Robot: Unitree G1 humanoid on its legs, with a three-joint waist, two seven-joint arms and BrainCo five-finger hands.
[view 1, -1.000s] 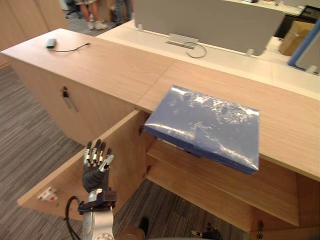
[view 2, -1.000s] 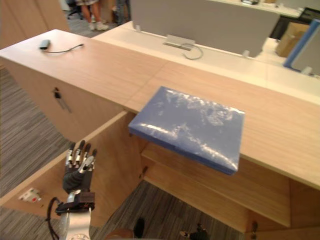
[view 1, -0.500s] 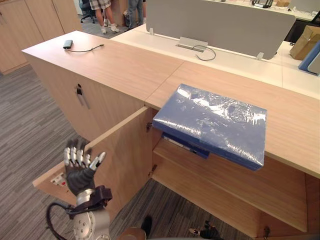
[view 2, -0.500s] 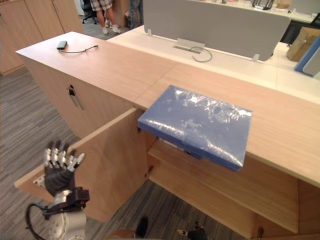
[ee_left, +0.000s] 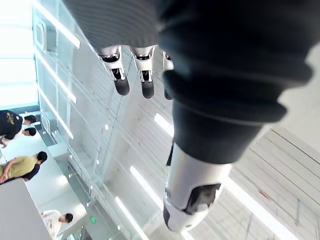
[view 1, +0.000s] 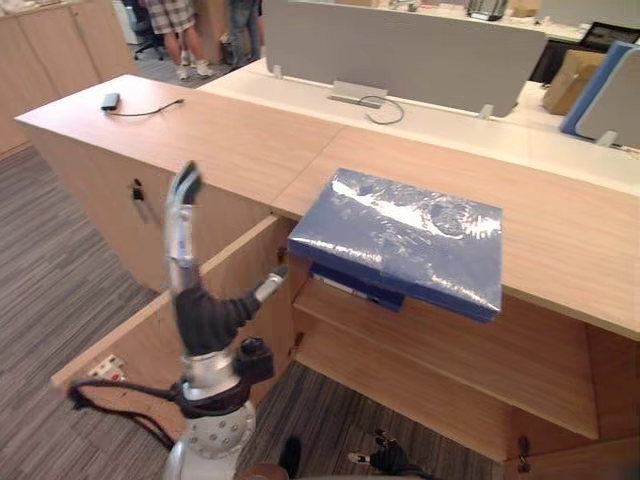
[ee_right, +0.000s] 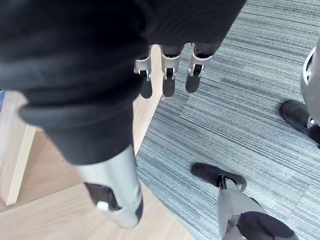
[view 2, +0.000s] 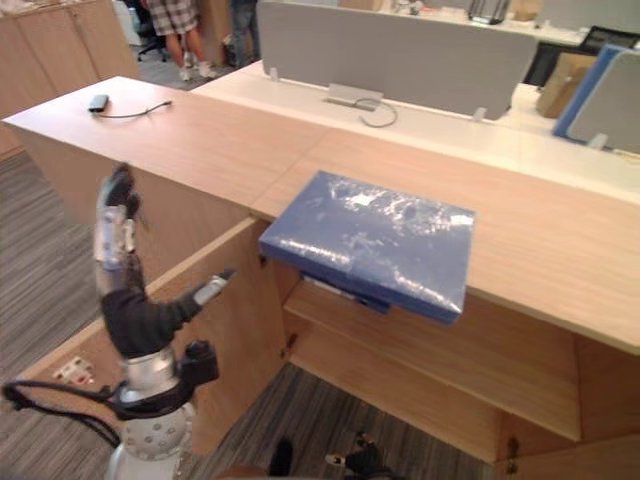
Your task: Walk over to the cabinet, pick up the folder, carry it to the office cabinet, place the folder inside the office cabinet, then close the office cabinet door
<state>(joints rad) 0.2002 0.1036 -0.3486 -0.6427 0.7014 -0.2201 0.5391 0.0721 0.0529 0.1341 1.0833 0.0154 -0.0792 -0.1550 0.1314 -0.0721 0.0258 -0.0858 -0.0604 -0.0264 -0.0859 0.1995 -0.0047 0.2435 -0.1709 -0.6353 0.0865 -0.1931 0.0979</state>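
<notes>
A blue folder (view 1: 400, 235) in shiny plastic wrap lies on the wooden cabinet top (view 1: 560, 220), and its front edge overhangs the open office cabinet below. That cabinet's door (view 1: 245, 285) swings out to the left, and a wooden shelf (view 1: 450, 350) shows inside. My left hand (view 1: 205, 320) is raised in front of the door with its fingers straight and pointing up, open and holding nothing, well left of the folder. My right hand (ee_right: 169, 75) hangs low over the grey carpet beside the cabinet's wood, fingers straight and holding nothing.
To the left stands a closed cabinet with a key in its lock (view 1: 135, 190). A small dark device with a cable (view 1: 108, 101) lies on its top. A grey partition (view 1: 400, 50) runs along the back, with people's legs (view 1: 180, 30) behind it and a cardboard box (view 1: 565, 75) far right.
My left hand has risen from low beside the open door to chest height, fingers now pointing up. The camera has shifted; the folder lies where it was.
</notes>
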